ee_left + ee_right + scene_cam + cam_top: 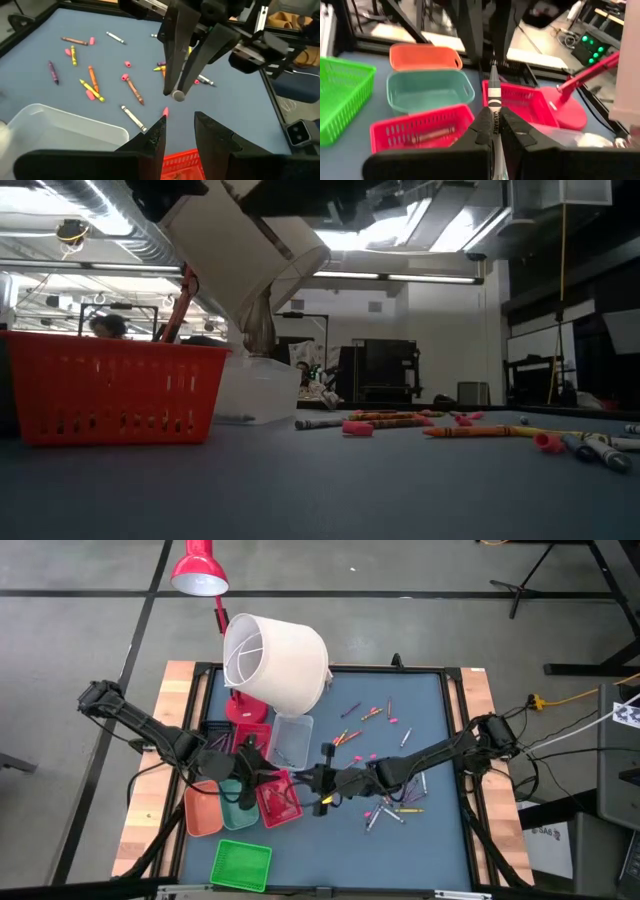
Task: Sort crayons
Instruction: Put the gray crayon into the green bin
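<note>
While the right gripper (495, 131) pinched a grey crayon (493, 102) at frame centre, left gripper (179, 131) spread, we judged it light, brittle; grip mid-shaft.

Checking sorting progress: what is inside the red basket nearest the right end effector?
The red basket holds at least one crayon, seen through its slotted wall; the rest of its floor is hidden.

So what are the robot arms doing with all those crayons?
They are sorting crayons into little baskets. The right gripper is shut on a grey crayon and holds it near the red basket, close to the left gripper, which is open and holds nothing. More loose crayons lie scattered on the blue table, not yet sorted. Teal, orange and green baskets wait nearby.
</note>
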You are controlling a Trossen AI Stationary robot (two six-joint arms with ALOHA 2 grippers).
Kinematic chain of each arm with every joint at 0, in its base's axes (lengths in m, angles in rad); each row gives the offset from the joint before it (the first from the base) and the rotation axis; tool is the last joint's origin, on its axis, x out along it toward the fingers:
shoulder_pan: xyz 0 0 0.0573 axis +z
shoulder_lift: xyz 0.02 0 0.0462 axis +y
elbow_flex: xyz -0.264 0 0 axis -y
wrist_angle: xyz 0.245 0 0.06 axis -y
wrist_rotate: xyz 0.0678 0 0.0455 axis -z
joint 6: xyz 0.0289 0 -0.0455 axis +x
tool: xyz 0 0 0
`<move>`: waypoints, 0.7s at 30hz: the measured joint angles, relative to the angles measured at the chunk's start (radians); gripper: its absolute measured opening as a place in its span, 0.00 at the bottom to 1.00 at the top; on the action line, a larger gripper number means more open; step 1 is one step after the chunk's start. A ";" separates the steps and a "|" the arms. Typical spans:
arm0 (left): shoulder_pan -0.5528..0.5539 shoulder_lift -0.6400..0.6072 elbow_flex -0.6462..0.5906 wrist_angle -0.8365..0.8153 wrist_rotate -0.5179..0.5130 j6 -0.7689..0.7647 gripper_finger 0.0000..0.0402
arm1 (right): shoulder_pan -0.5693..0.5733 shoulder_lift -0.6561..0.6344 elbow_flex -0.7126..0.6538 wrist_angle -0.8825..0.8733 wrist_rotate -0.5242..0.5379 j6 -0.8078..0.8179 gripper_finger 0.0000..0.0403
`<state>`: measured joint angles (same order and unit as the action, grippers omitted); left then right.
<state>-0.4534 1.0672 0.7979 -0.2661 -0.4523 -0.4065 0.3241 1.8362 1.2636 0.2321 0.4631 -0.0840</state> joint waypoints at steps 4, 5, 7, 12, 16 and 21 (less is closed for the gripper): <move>0.001 0.000 0.000 0.000 -0.031 0.001 0.21 | -0.013 0.000 0.000 0.055 -0.053 0.000 0.04; 0.001 0.000 0.000 0.001 -0.032 0.000 0.21 | -0.015 -0.001 0.000 0.066 -0.058 0.001 0.04; 0.001 0.000 0.000 0.011 -0.032 0.001 0.21 | -0.018 -0.001 0.000 0.080 -0.061 0.000 0.04; 0.002 0.000 0.000 0.049 -0.032 0.017 0.21 | -0.018 -0.001 0.000 0.111 -0.054 0.000 0.04; 0.002 0.000 0.000 0.098 -0.030 0.049 0.21 | -0.018 -0.001 0.000 0.118 -0.054 0.000 0.04; 0.002 0.000 0.000 0.141 -0.029 0.077 0.21 | -0.024 -0.001 0.000 0.118 -0.053 0.000 0.04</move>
<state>-0.4519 1.0676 0.7979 -0.1248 -0.4817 -0.3291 0.2996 1.8355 1.2636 0.3497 0.4099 -0.0841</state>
